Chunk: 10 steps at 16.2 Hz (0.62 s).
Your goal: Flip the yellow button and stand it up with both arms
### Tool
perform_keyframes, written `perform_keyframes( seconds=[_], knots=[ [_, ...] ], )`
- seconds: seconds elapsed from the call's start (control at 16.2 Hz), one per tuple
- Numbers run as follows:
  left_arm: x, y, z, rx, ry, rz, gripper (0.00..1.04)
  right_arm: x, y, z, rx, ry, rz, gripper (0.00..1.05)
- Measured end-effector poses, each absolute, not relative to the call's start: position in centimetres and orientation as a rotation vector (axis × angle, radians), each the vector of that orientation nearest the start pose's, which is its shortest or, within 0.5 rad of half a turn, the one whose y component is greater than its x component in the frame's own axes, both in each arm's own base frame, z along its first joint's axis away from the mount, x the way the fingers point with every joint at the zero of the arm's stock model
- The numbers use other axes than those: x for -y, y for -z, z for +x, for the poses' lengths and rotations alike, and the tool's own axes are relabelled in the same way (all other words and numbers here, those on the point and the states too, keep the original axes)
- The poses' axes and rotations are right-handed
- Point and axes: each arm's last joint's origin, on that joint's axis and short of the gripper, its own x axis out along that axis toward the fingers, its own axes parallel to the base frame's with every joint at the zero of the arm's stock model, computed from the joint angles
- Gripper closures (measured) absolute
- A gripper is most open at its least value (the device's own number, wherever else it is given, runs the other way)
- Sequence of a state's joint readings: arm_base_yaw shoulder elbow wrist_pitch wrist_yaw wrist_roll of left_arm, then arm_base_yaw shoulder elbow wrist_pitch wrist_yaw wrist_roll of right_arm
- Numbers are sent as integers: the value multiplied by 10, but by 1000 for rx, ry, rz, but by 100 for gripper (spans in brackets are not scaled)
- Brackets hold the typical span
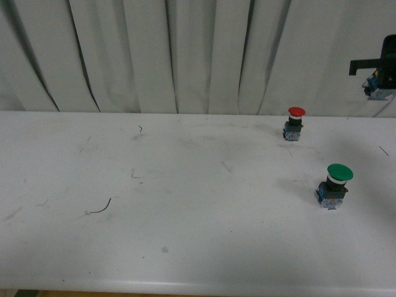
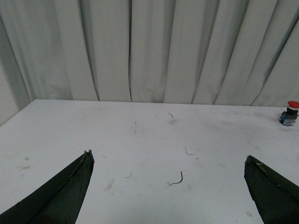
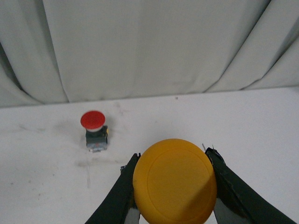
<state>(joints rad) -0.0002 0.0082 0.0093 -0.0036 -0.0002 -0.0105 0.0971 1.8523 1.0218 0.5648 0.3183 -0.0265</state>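
In the right wrist view my right gripper [image 3: 172, 161] is shut on the yellow button [image 3: 174, 181]. Its round yellow cap faces the camera and fills the gap between both fingers, hiding the body. In the front view the right gripper [image 1: 378, 79] shows at the far right edge, held high above the table, with the button's blue-black body [image 1: 375, 86] under it. My left gripper [image 2: 168, 156] is open and empty, its two black fingertips wide apart above the white table [image 2: 140, 140]. It is out of the front view.
A red-capped button [image 1: 295, 122] stands upright at the back right of the table, also in the right wrist view [image 3: 94, 129] and the left wrist view [image 2: 289, 113]. A larger green-capped button [image 1: 335, 184] stands nearer the front. A curtain [image 1: 185, 49] hangs behind.
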Motion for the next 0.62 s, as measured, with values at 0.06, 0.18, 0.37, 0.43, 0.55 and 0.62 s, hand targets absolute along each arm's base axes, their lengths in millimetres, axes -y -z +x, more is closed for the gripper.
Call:
perform_keyframes(
  seconds=[0.06,0.18,0.37,0.43,0.55,0.62],
  knots=[
    [0,-166,98,-3,0,-10,7,-31,-183,408,-331,215,-87,69],
    [0,-166,98,-3,0,-10,7,-37,-171,435,-418,209,-93,69],
    [0,-166,98,-3,0,-10,7,-57,-161,468,-523,171,-86,69],
    [0,-166,98,-3,0,-10,7,-64,-156,474,-550,156,-84,69],
    [0,-166,98,-2,0,-10,7,-75,-141,482,-605,142,-74,69],
    [0,-166,98,-3,0,-10,7,-79,-137,484,-617,136,-63,69]
  ],
)
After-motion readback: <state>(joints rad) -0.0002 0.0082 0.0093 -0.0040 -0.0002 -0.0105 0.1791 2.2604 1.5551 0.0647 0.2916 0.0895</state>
